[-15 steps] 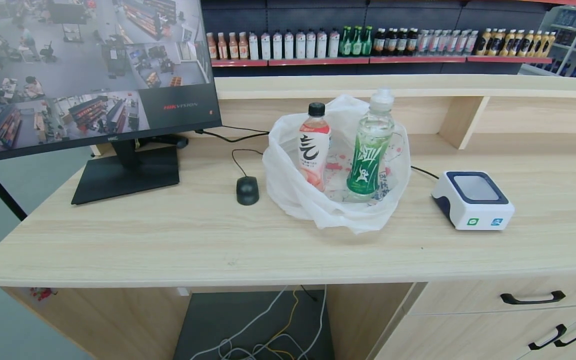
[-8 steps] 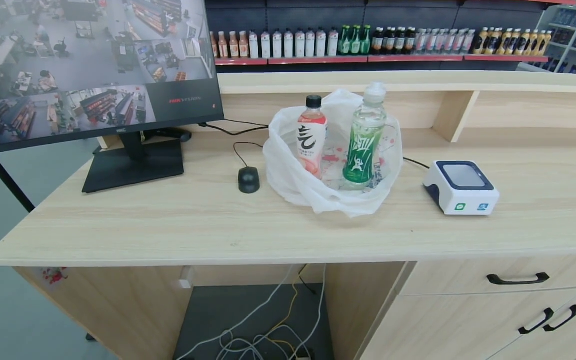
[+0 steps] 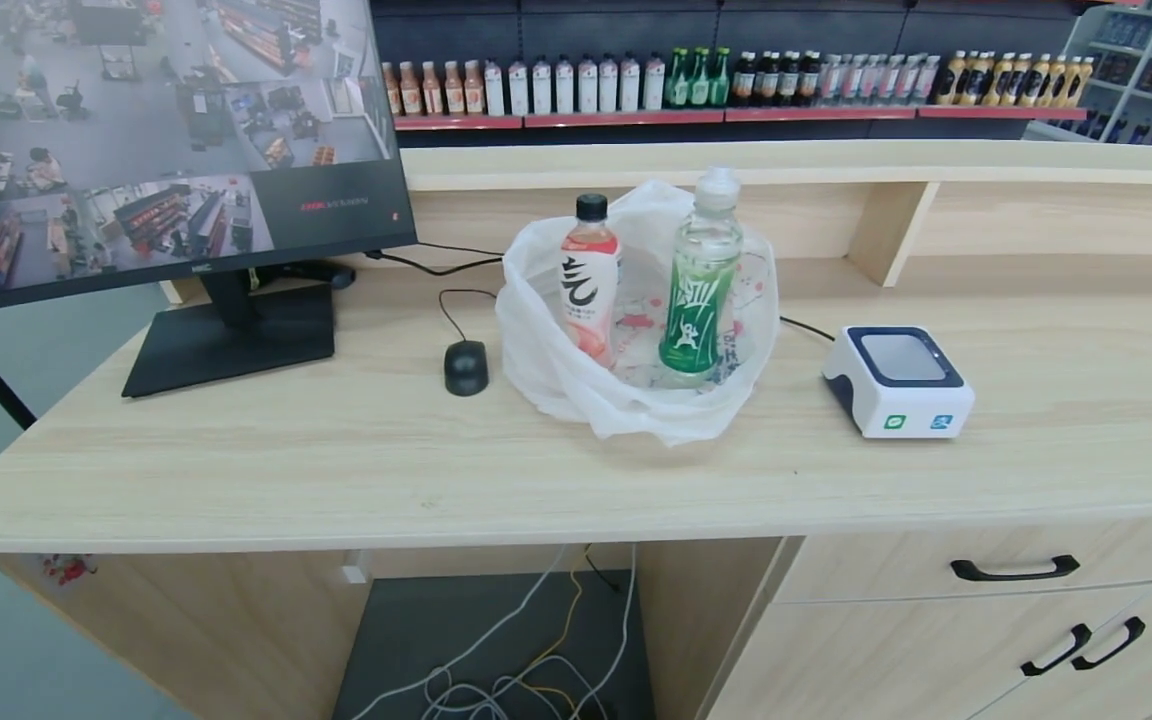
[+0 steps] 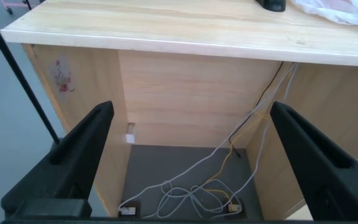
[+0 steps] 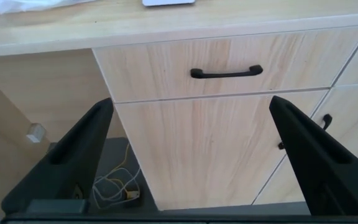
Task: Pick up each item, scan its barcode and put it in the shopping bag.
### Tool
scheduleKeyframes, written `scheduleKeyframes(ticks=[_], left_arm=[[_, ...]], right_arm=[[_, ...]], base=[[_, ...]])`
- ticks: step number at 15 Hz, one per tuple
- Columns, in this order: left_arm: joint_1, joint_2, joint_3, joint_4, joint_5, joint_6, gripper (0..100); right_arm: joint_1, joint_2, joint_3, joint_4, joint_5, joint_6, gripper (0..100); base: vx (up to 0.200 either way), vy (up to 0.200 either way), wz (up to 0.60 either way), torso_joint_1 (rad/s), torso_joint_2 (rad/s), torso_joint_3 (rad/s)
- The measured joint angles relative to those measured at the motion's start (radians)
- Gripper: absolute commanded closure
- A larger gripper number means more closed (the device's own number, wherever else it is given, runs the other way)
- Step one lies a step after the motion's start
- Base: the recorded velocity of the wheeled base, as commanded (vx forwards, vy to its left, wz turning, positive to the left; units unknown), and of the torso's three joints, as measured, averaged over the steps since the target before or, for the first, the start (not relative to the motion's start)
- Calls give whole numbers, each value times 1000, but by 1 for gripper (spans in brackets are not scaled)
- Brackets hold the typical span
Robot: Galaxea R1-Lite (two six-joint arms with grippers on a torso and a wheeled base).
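Note:
A white plastic shopping bag [image 3: 556, 370] stands open in the middle of the wooden counter [image 3: 336, 450]. Inside it, upright, are a pink-labelled bottle [image 3: 588, 285] with a black cap and a taller green-labelled bottle [image 3: 698, 300]. A white barcode scanner [image 3: 896, 380] with a dark window sits to the bag's right. My left gripper [image 4: 191, 155] is open, held low in front of the counter's open bay. My right gripper [image 5: 191, 158] is also open and faces the drawer front below the counter edge. Neither holds anything.
A black mouse [image 3: 465, 367] lies left of the bag, and a monitor [image 3: 156, 130] stands at the far left. Loose cables [image 4: 210, 180] hang in the bay under the counter. Drawers with black handles [image 5: 226, 73] are on the right. A raised shelf runs behind the bag.
The whole head view has shifted, so the camera moved. The bag, bottles and scanner keep their places on the counter.

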Motion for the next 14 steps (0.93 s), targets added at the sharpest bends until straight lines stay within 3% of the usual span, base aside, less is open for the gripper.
scheduleKeyframes(ticks=[14], left_arm=[[0,0,0,0,0,-9,0]], right_arm=[[-1,0,0,0,2,0,0]], base=[[0,-200,0,2,4,3]])
